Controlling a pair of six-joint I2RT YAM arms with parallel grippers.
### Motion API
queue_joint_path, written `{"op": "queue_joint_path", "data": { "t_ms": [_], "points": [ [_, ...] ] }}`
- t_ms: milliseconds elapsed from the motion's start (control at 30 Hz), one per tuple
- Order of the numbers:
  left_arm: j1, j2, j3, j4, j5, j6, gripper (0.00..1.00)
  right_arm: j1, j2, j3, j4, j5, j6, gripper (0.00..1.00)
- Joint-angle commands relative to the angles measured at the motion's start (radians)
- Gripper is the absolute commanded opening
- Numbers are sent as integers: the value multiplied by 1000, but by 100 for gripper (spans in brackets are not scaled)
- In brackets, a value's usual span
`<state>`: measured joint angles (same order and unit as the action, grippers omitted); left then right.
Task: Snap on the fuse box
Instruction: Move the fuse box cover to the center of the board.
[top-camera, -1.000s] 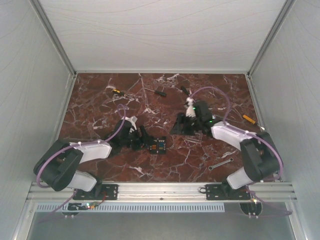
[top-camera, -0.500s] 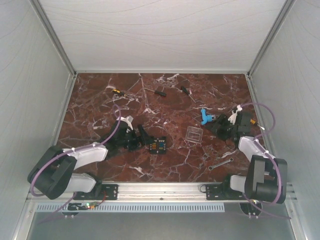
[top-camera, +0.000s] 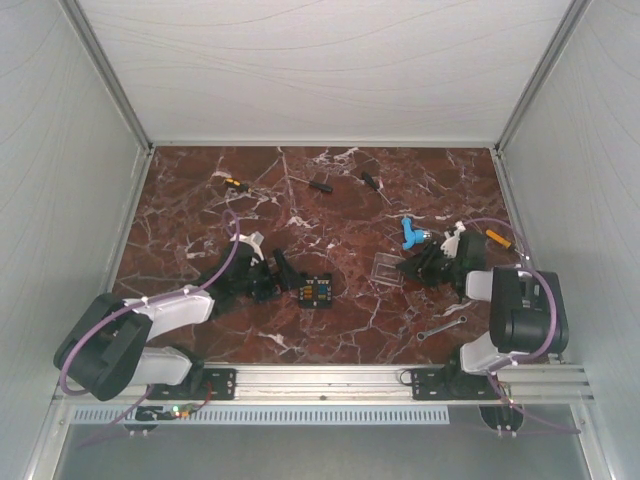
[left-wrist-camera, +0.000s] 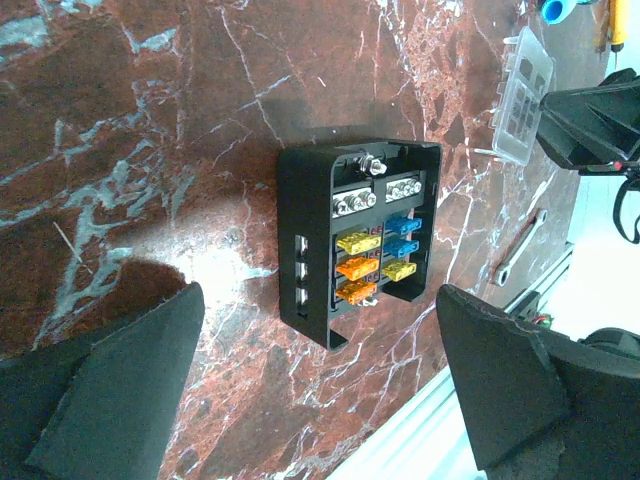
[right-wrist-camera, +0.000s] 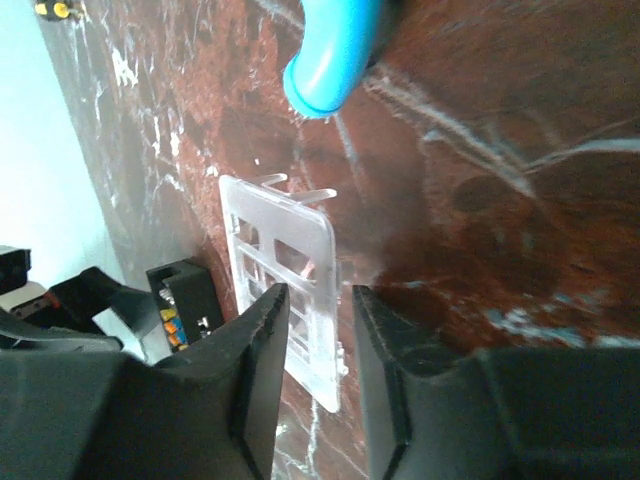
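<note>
The fuse box, a black open box with blue and orange fuses, lies on the marble left of centre. My left gripper sits just left of it, wide open. In the left wrist view the fuse box lies just ahead of the left gripper, touching neither finger. The clear lid lies flat to the right, apart from the box. My right gripper is low at its right edge. In the right wrist view the narrowed right gripper straddles the edge of the lid, with a gap still showing.
A blue plastic piece lies just behind the lid, close to the right gripper. A small wrench lies near the front right. Screwdrivers lie at the back and at the right. Metal walls enclose the table.
The right arm swung from the centre to the right, uncovering the lid and blue piece, then came down at the lid with jaws narrowing. The left gripper opened wide beside the fuse box.
</note>
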<state>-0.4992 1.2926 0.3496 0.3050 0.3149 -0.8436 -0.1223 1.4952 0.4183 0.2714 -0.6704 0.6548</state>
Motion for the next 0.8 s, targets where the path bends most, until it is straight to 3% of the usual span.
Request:
{"op": "queue_joint_path", "data": {
  "t_ms": [0, 133, 267, 467, 767],
  "points": [
    [9, -16, 3, 16, 0, 11, 99, 36, 50, -3, 152, -91, 32, 24],
    [14, -23, 0, 15, -2, 9, 99, 57, 61, -5, 220, -167, 54, 8],
    [19, -25, 0, 12, -1, 11, 99, 116, 39, 29, 222, -210, 63, 0],
    [30, -36, -11, 15, -6, -1, 99, 255, -45, 62, 229, -190, 155, 0],
    [54, -92, -41, 8, -24, -24, 99, 508, -96, 86, 216, 17, 278, 0]
  ]
}}
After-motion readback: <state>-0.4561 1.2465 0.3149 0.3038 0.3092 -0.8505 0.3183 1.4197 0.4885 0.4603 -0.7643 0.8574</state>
